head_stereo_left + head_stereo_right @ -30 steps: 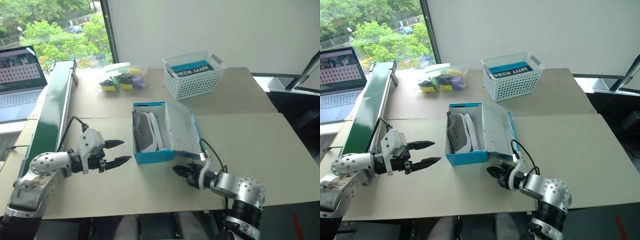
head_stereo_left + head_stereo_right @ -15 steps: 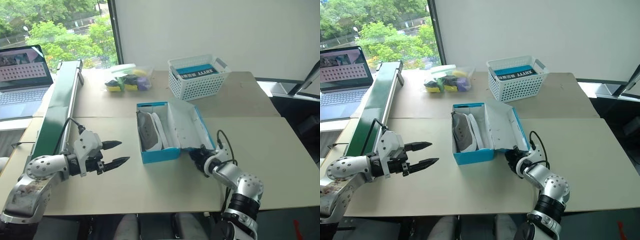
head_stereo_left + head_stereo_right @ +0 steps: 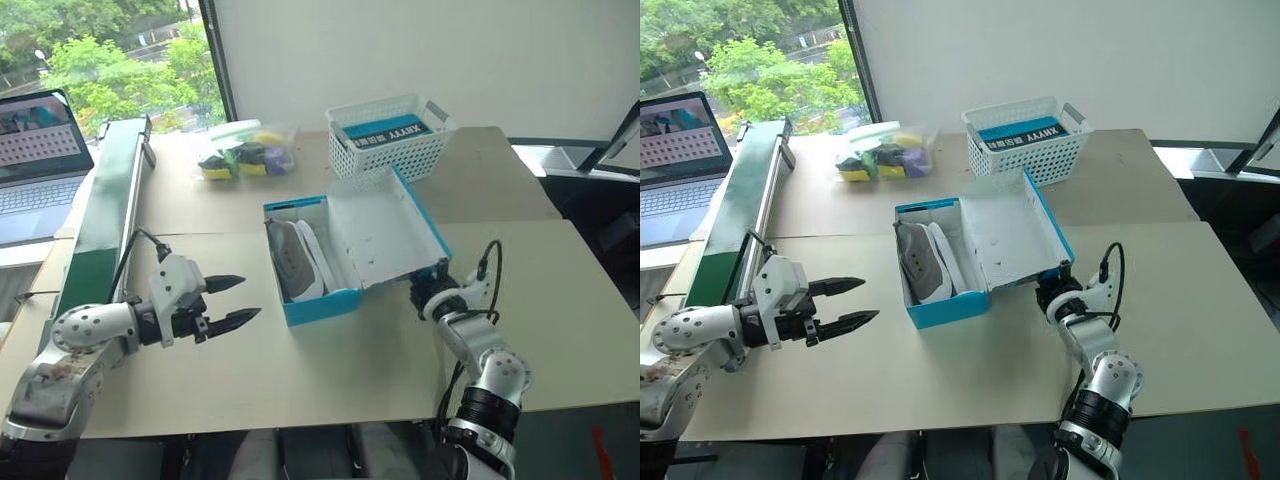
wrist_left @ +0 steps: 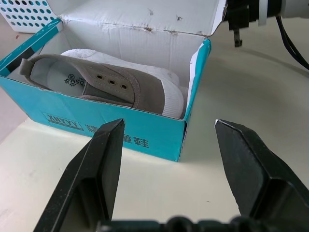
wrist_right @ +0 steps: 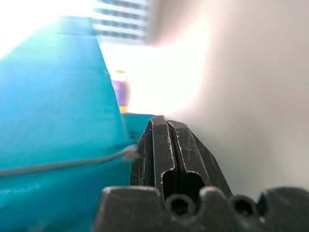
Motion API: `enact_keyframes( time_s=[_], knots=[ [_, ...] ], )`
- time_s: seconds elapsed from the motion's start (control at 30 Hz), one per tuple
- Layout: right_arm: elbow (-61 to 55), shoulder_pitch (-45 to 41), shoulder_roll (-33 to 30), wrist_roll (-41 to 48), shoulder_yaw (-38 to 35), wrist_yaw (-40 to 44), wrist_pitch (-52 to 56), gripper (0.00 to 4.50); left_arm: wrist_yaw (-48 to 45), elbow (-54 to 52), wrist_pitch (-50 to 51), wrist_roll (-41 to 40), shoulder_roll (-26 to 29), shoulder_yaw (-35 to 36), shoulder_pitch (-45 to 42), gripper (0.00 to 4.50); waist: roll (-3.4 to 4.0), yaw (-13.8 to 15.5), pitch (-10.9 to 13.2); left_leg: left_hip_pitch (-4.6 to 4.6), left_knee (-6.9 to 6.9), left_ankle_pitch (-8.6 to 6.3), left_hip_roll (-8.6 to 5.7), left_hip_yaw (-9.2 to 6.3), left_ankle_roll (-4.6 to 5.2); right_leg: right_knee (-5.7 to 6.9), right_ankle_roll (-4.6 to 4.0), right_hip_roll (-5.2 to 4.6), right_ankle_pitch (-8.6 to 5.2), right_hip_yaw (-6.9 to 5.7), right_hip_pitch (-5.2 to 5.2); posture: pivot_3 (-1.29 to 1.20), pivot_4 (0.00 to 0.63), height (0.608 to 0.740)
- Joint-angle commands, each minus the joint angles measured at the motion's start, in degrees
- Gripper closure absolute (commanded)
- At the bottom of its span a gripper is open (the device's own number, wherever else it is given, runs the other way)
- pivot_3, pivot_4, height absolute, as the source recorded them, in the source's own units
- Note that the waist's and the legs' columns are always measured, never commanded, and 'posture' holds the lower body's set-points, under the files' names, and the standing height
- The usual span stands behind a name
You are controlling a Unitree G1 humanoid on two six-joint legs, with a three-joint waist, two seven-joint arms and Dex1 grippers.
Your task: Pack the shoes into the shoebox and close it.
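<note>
We note the shoebox (image 3: pixel 310 300) mid-table, the shoes (image 3: pixel 292 262) inside it, its lid (image 3: pixel 385 235) tilted up on the right; the right gripper (image 3: pixel 425 292), fingers pressed together, sits under the lid's near right corner; the left gripper (image 3: pixel 238 302) hovers left of the box, fingers spread, empty.

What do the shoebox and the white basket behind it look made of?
Shoebox: cardboard by the look, blue printed outside, matte white inside with scuffs and creases at the lid fold. Basket: probably moulded plastic, a smooth white lattice of regular holes.
</note>
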Motion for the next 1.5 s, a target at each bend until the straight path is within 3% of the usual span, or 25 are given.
enact_keyframes(
  time_s=[0.03, 0.17, 0.33, 0.4, 0.53, 0.77, 0.93, 1.27, 1.5],
  knots=[
    [-4.00, -2.44, 1.52, 4.28, 3.31, 6.50, -3.15, 4.47, 0.38, -1.26, 0.29, -0.16, 0.60, 0.93, 0.29, 1.31, 0.01, 0.01, 0.01, 0.00, 0.00, 0.00, 0.00, 0.00, 0.00, 0.00, 0.01, 0.00, -0.01, 0.00, 0.00, 0.00, 0.150, 0.737],
    [-7.04, -3.89, -2.96, 8.16, 7.83, 12.88, -0.23, 4.47, 1.56, -2.49, 0.55, -0.26, 0.22, 1.32, 1.26, 1.31, 0.04, -0.19, 0.03, 0.05, 0.03, 0.00, 0.00, 0.08, 0.00, 0.03, 0.19, 0.01, -0.11, 0.10, -0.01, 0.00, 0.150, 0.737],
    [-12.82, -7.64, -14.10, 8.08, 20.01, 25.20, 8.82, 4.47, 3.39, -4.60, 0.89, -0.55, -0.23, 2.77, 3.65, 1.31, 0.05, -0.51, 0.06, 0.05, 0.02, 0.00, -0.01, 0.11, 0.00, 0.04, 0.18, 0.00, -0.11, 0.15, -0.04, 0.00, 0.150, 0.737],
    [-11.64, -10.69, -16.87, 4.48, 24.08, 27.77, 9.08, 4.47, 3.92, -5.13, 0.96, -0.57, -0.34, 3.00, 4.23, 1.31, 0.03, -0.64, 0.05, 0.07, 0.02, -0.01, 0.02, 0.11, 0.01, 0.05, 0.15, 0.03, -0.10, 0.15, -0.03, 0.00, 0.150, 0.737],
    [-3.67, -19.54, -20.95, -11.32, 35.55, 30.74, 5.33, 4.47, 5.03, -6.22, 1.10, -0.58, -0.80, 3.61, 5.42, 1.31, 0.03, -0.87, 0.05, 0.13, 0.08, -0.01, 0.00, 0.17, 0.01, 0.10, 0.26, 0.05, -0.15, 0.21, -0.01, 0.00, 0.150, 0.737],
    [25.92, -35.53, -15.53, -35.76, 44.71, 32.22, -13.79, 4.47, 6.82, -7.68, 1.36, -0.71, -1.64, 4.02, 6.66, 1.31, 0.01, -0.84, 0.06, 0.03, 0.09, -0.01, -0.02, 0.20, 0.01, 0.11, -0.05, 0.04, 0.04, 0.23, -0.14, 0.00, 0.150, 0.737],
    [39.37, -40.79, -10.56, -42.20, 44.63, 36.46, -21.85, 4.47, 7.87, -8.26, 1.61, -0.57, -1.83, 4.82, 7.78, 1.31, -0.02, -0.76, 0.07, -0.08, 0.09, -0.07, -0.02, 0.18, -0.09, 0.14, -0.08, 0.01, 0.06, 0.22, -0.25, 0.00, 0.150, 0.737],
    [52.26, -38.76, -9.52, -62.63, 57.50, 42.05, -29.42, 4.47, 10.98, -12.10, 3.53, -1.88, -2.66, 7.35, 10.75, 1.31, -0.04, -0.92, 0.06, 0.09, 0.12, -0.08, -0.04, 0.19, -0.10, 0.33, -0.10, -0.01, 0.07, 0.25, -0.22, 0.00, 0.150, 0.737],
    [57.65, -40.07, -7.26, -67.57, 56.68, 41.26, -31.47, 4.47, 13.01, -13.84, 4.51, -2.30, -3.60, 9.24, 12.67, 1.31, -0.12, -0.96, -0.03, 0.60, 0.10, -0.09, -0.04, 0.21, -0.12, 0.34, -0.11, 0.01, 0.05, 0.28, 0.24, 0.00, 0.150, 0.737]
  ],
)
